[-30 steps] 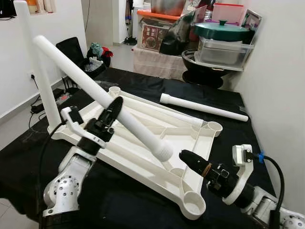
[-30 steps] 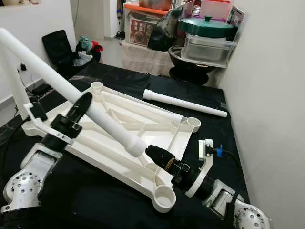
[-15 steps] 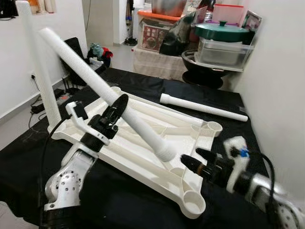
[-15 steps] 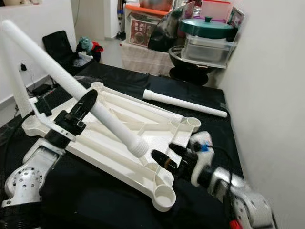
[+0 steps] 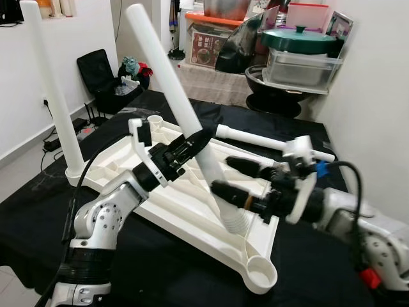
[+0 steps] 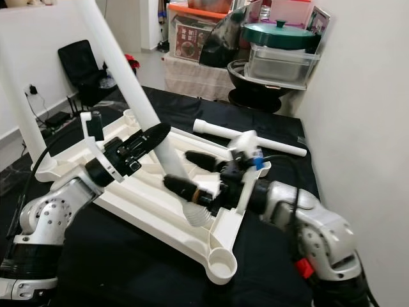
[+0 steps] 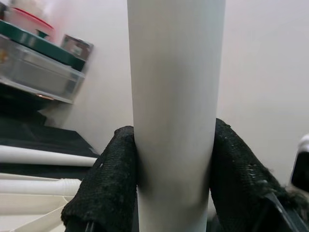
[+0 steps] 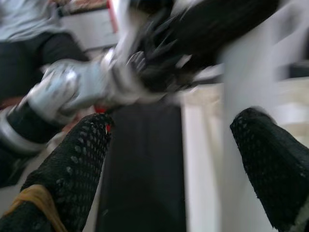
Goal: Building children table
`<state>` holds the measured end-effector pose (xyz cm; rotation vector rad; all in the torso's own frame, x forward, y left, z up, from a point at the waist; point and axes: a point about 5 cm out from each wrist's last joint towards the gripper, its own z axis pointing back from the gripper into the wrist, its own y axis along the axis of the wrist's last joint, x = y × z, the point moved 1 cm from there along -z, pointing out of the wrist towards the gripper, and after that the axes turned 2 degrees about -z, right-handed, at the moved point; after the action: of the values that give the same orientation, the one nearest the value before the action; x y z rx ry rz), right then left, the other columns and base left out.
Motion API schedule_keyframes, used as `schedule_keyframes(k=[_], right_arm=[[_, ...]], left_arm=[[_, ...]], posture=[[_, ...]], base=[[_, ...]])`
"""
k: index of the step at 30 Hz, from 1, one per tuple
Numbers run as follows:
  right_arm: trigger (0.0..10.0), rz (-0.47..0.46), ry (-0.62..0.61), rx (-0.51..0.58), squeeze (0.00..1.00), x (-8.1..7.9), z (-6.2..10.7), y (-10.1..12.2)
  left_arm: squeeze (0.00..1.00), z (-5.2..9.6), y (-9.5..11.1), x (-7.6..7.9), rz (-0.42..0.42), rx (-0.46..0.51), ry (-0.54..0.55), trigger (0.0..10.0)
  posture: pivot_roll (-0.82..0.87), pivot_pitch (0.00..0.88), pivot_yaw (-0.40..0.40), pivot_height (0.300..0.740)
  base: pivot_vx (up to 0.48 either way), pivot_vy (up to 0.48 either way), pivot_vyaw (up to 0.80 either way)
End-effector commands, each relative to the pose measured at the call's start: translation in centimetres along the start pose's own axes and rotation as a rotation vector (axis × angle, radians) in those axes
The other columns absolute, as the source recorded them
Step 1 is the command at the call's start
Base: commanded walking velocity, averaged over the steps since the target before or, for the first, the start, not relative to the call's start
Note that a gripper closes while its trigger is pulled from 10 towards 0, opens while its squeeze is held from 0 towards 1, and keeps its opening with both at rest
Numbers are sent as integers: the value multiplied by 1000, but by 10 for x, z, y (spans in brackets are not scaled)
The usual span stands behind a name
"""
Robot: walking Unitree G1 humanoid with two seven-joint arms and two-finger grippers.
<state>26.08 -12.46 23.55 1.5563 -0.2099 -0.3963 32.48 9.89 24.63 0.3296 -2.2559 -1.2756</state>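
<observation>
One white table leg is the working part at this moment: it stands steeply tilted above the upturned tabletop, its flared lower end hanging close over the frame near the right-hand edge, between the two corner sockets on that side. The tilt suggests the leg is being raised toward upright so that its flared end can be steered into a socket. The left gripper clamps the leg on its lower half; in the left wrist view both black pads press against opposite sides of the tube, a hold that controls the angle of the long shaft. The right gripper reaches in from the right with its fingers spread wide beside the leg's lower end, touching nothing that can be confirmed; it appears placed to catch and guide that end. The right wrist view is blurred but shows the two fingers well apart. The tabletop lies underside up on a black-covered surface so that the sockets face upward; the near corner socket is empty. A second leg stands upright in the far-left corner. A third leg lies flat on the black cover beyond the tabletop, near the wall, presumably awaiting its turn. Household clutter is stacked behind, including a clear bin with a green lid.
</observation>
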Motion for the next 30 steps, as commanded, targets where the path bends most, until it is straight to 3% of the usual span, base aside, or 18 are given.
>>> schedule_keyframes(k=[1, 2, 3, 4, 5, 9, 10, 17, 25, 30], right_arm=[[10000, 14, 9, -38, 537, 1, -1, -7], [10000, 18, 2, -65, 173, 2, -3, -14], [10000, 18, -9, -82, 78, 3, -5, -19], [10000, 18, -17, -92, 78, 4, -6, -22], [10000, 15, -56, -111, 0, 9, -8, -27], [10000, 10, -123, -137, 0, 18, -10, -35], [10000, -5, -191, -150, 0, 28, -8, -38], [10000, 5, -246, -143, 0, 40, 1, -31], [10000, 12, -263, -145, 0, 43, 1, -37], [10000, 71, -286, -172, 0, 48, 6, -38]], left_arm=[[0, -4, 1, 2, -18, -19, -35, 1647], [0, -6, 4, 3, -24, -18, -47, 1882], [0, -7, 7, 4, -27, -15, -55, 1922], [0, -7, 8, 4, -28, -12, -60, 1922], [0, -8, 10, 6, -25, -7, -73, 2039], [0, -9, 11, 11, -17, 0, -98, 2078], [0, -10, 10, 14, -17, -7, -123, 2118], [0, -4, 9, 11, -23, -28, -137, 2157], [0, -6, 9, 15, -17, -27, -162, 2353], [0, -6, 13, 13, -46, -39, -165, 2824]], posture=[[22, 0, -81, 740], [25, 0, -81, 740], [25, 0, -78, 740], [25, 0, -78, 740], [24, 0, -76, 740], [23, 0, -73, 740], [23, 0, -73, 740], [18, 0, -64, 740], [24, 0, -64, 740], [29, 0, -65, 740]], base=[[0, 0, 0], [0, 0, 0], [0, 0, 0], [0, 0, 0], [0, 0, 0], [0, 0, 0], [0, 0, 0], [0, 0, 0], [0, 0, 0], [0, 0, 0]])
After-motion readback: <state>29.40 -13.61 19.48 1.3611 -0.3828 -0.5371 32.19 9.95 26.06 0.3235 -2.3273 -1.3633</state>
